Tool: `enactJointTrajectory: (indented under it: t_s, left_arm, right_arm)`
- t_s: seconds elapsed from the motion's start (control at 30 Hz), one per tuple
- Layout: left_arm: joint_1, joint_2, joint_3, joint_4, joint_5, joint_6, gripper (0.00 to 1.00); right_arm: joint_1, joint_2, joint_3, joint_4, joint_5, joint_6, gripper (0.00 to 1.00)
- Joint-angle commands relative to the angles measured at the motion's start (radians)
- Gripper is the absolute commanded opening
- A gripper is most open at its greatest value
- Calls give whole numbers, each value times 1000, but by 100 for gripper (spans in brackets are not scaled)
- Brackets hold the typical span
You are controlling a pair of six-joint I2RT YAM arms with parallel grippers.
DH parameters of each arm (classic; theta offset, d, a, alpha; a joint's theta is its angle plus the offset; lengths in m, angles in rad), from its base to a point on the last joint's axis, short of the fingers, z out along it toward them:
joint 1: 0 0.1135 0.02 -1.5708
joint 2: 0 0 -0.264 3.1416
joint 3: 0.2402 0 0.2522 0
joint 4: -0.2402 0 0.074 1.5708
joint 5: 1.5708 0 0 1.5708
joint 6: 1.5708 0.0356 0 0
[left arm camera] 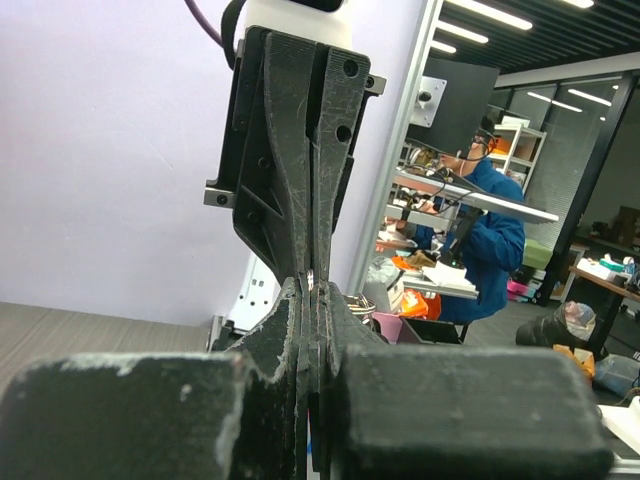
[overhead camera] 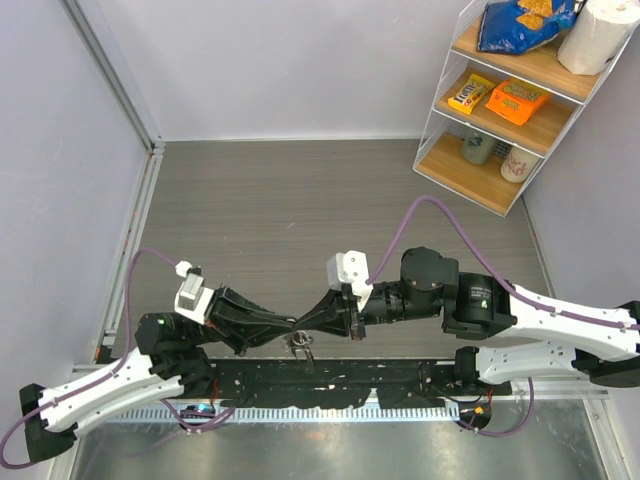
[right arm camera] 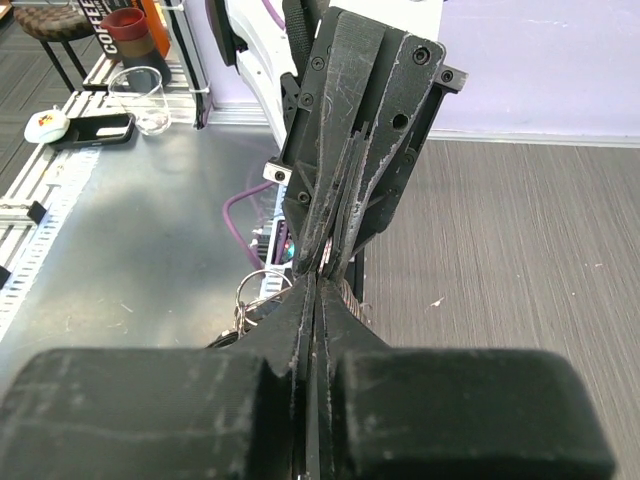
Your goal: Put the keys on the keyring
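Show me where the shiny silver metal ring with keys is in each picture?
Top external: silver metal keyring low centre, just below where the black left gripper and right gripper meet.
Left wrist: not clearly seen; only a silver glint between tips.
Right wrist: its loop left of centre.
Shared landmark: both grippers' touching tips.

A small silvery tangle of keys and keyring (overhead camera: 298,343) hangs by the tabletop's near edge, its pieces too small to tell apart. In the right wrist view, the right gripper's black fingers (right arm camera: 280,330) cover most of it.
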Motion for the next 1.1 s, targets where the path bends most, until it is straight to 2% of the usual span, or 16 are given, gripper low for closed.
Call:
enactJointTrajectory:
  t_s: [0.0, 0.13, 0.5, 0.73, 1.07]
  left_arm:
    - [1, 6, 0, 34, -75, 22, 0]
    - [0, -11, 0, -23, -82, 29, 1]
    - [0, -107, 41, -265, -105, 75, 34]
    - [0, -138, 53, -334, -125, 92, 39]
    - [0, -111, 84, -356, -55, 101, 41]
  right_arm:
    - [23, 34, 18, 56, 29, -3, 5]
    - [23, 23, 16, 40, 53, -3, 5]
    - [23, -20, 24, -15, 39, -15, 6]
    - [23, -20, 30, -50, 23, -15, 5]
    - [23, 11, 64, -95, 47, -9, 5]
